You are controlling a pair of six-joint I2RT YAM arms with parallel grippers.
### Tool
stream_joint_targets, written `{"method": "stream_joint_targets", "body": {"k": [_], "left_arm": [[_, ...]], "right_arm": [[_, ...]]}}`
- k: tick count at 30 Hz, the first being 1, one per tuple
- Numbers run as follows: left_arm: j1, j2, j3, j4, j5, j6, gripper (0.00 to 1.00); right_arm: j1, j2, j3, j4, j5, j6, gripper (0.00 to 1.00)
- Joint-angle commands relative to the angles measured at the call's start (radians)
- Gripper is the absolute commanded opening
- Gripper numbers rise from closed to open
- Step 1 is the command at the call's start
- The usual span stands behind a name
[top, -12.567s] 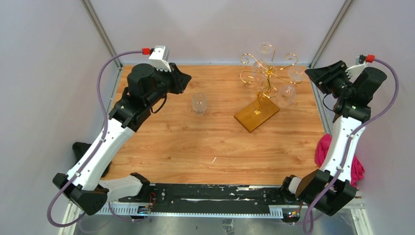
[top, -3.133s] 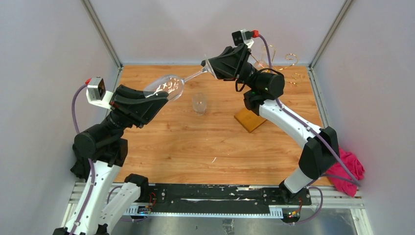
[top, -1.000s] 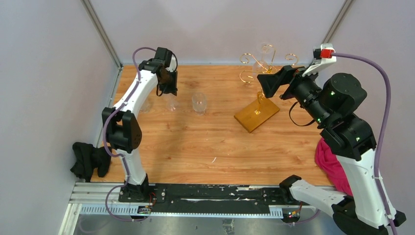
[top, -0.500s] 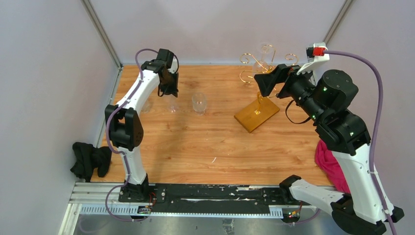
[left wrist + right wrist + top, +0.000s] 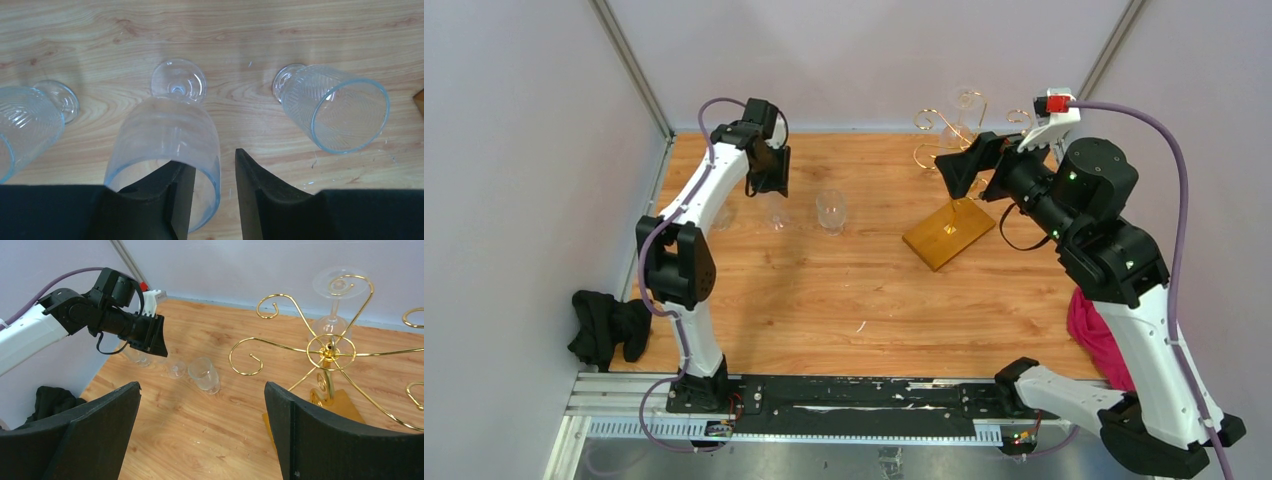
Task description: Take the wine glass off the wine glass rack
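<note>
The gold wire wine glass rack (image 5: 330, 347) stands on its amber base (image 5: 948, 235) at the back right. One wine glass (image 5: 326, 326) hangs upside down from its far arm. My right gripper (image 5: 964, 165) hovers just in front of the rack, open wide and empty (image 5: 202, 430). At the back left, my left gripper (image 5: 212, 162) stands over an upright wine glass (image 5: 167, 132) on the table. One finger (image 5: 175, 200) is inside the rim and the other outside, with a gap on both sides of the glass wall. The jaws are open.
Two more glasses stand on the table beside that one, to its left (image 5: 25, 125) and right (image 5: 335, 107). A pink cloth (image 5: 1114, 340) lies off the right edge and a black cloth (image 5: 604, 325) off the left edge.
My left gripper's jaws have parted around the rim of the standing glass. The right arm has shifted slightly left, closer to the rack.
</note>
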Motion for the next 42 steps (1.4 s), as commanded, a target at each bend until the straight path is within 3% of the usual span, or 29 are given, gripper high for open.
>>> {"method": "stream_joint_targets", "body": {"k": [1,14,18,22,27,34,37,42], "left_arm": [[-0.003,-0.078,-0.001,-0.014,-0.023,0.018,0.41],[-0.003,-0.21,0.14,-0.071,-0.059,0.015,0.44],[-0.003,-0.284,0.187,-0.069,-0.043,0.001,0.44],[-0.013,-0.381,0.206,-0.046,-0.002,-0.015,0.42],[-0.065,-0.609,0.004,0.219,0.115,-0.061,0.44],[-0.083,-0.857,-0.252,0.463,0.232,-0.161,0.47],[-0.083,-0.908,-0.326,0.511,0.23,-0.182,0.48],[-0.083,-0.916,-0.306,0.475,0.2,-0.161,0.48]], "right_arm": [[-0.01,0.013,-0.008,0.017,-0.053,0.011,1.0],[-0.038,0.104,0.026,0.023,-0.069,0.006,1.0],[-0.124,0.164,0.062,0.026,-0.121,0.029,0.97],[-0.295,0.274,0.152,0.041,-0.304,0.091,0.89],[-0.448,0.432,0.248,0.067,-0.459,0.169,0.84],[-0.496,0.584,0.356,0.071,-0.506,0.2,0.82],[-0.513,0.631,0.389,0.074,-0.525,0.219,0.8],[-0.568,0.645,0.378,0.074,-0.535,0.233,0.78]]}}
